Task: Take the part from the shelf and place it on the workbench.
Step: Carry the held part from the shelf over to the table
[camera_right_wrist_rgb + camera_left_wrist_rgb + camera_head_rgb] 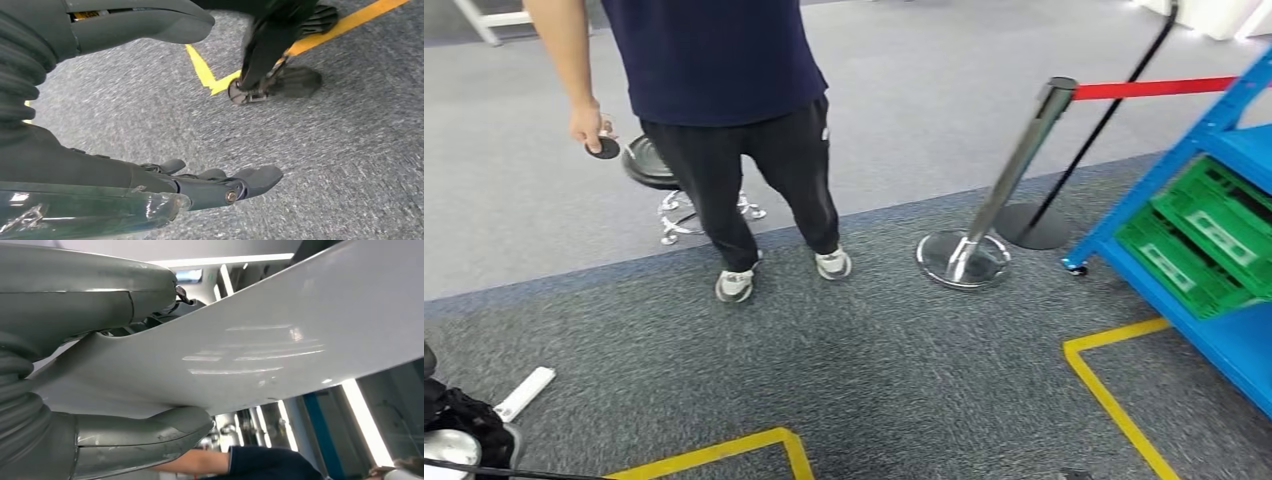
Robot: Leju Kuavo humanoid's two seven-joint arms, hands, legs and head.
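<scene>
The white curved part (240, 355) sits clamped in the left hand (100, 370) while the right hand (165, 150) hangs empty, fingers apart; the person (724, 100) standing close ahead risks collision.

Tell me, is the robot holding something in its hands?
Yes. The left hand grips a white part by one end, thumb on one face and fingers on the other. The right hand holds nothing.
</scene>
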